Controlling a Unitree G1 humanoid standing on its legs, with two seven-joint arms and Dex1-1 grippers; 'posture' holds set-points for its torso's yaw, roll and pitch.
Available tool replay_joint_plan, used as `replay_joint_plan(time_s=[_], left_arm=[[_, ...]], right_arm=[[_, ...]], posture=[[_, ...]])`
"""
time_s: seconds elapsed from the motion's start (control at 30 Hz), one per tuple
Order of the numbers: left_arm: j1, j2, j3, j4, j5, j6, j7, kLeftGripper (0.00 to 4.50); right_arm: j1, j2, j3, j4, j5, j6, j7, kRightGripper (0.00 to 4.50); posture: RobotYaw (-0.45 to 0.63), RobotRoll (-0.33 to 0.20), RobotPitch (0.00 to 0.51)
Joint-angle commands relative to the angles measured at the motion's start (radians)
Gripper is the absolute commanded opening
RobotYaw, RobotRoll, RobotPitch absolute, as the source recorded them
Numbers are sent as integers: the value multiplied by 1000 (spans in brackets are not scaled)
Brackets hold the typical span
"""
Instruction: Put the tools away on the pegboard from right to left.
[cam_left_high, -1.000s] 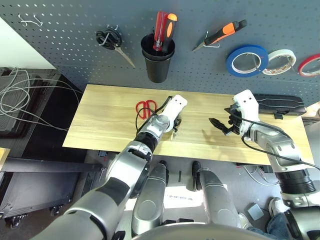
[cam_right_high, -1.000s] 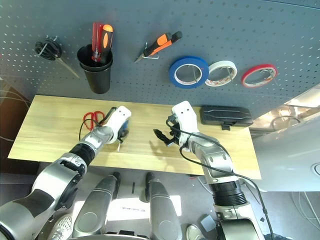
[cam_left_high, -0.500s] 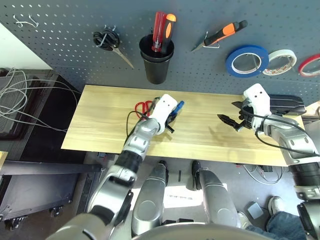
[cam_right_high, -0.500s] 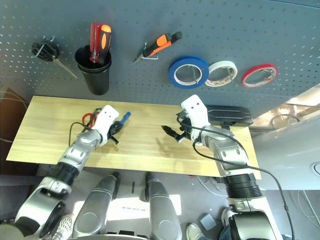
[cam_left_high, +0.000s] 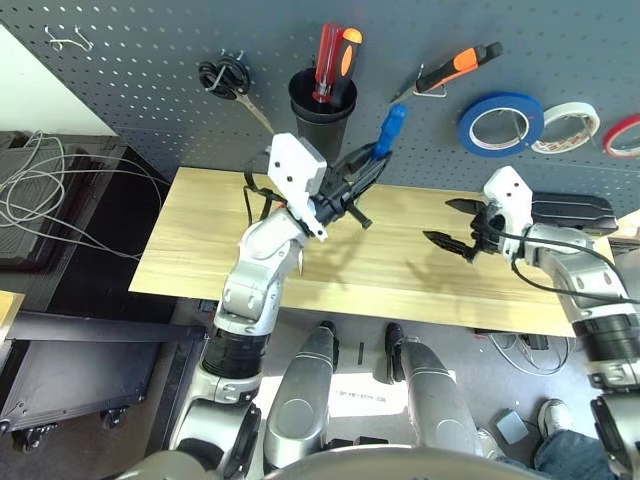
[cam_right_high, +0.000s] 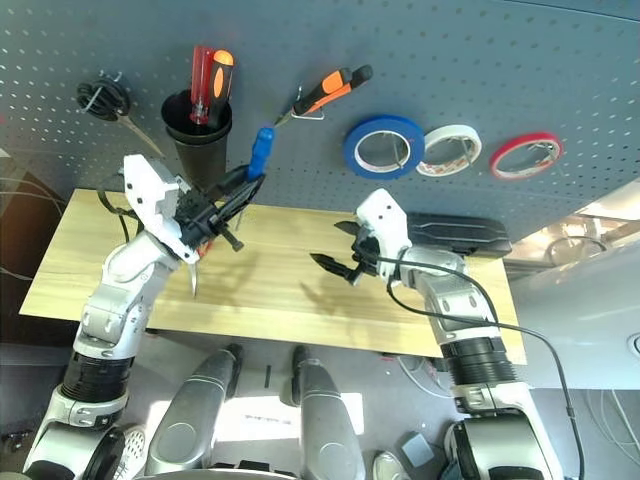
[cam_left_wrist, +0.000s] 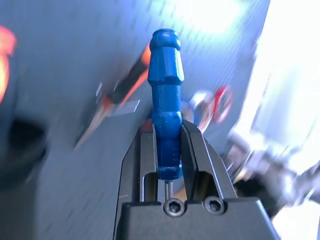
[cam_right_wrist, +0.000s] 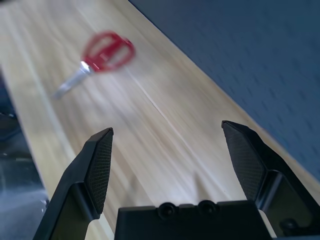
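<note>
Screwdriver clamped aloft, scissors on the counter

Left gripper (cam_left_wrist: 170, 172) jaws clamp the blue-handled screwdriver (cam_left_high: 389, 129), its handle poking beyond them toward the pegboard (cam_left_high: 150, 100). Right gripper (cam_right_wrist: 172, 162) jaws gape empty; red-handled scissors (cam_right_wrist: 102, 55) lie well ahead of them on the counter (cam_left_high: 200, 250).

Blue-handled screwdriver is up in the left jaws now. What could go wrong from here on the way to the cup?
1. The left gripper pinches the blue-handled screwdriver low on its handle, most of it jutting past the jaws; it could pivot or slip.
2. The black cup already holds two screwdrivers, so the new one may jam against them.
3. The black-handled scissors and the pliers hang close either side; a wide swing might knock them.
</note>
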Motion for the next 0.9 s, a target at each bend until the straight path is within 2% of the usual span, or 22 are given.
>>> replay_joint_plan(time_s=[0.03, 0.13, 0.3, 0.47, 0.7, 0.9], left_arm=[[-96, -33, 63, -47, -56, 32, 90, 533], [-197, -30, 130, -28, -66, 11, 152, 533], [-317, 34, 213, 37, -20, -36, 229, 533], [-287, 98, 228, 118, 34, -52, 263, 533], [-228, 112, 215, 207, 80, -63, 291, 533], [-229, 112, 187, 204, 63, -39, 260, 533]], right_arm=[[-26, 40, 23, -50, 26, -10, 14, 4500], [-53, 72, 27, -72, 31, -6, 12, 4500], [-91, 112, 26, -89, 39, 4, -6, 4500], [-107, 132, 22, -88, 43, 4, -19, 4500], [-106, 132, 21, -88, 42, 5, -25, 4500], [-104, 129, 16, -87, 41, 4, -30, 4500]], posture=[[150, 0, 309], [152, 0, 307], [158, 0, 304], [159, 0, 305], [155, 0, 305], [153, 0, 305]])
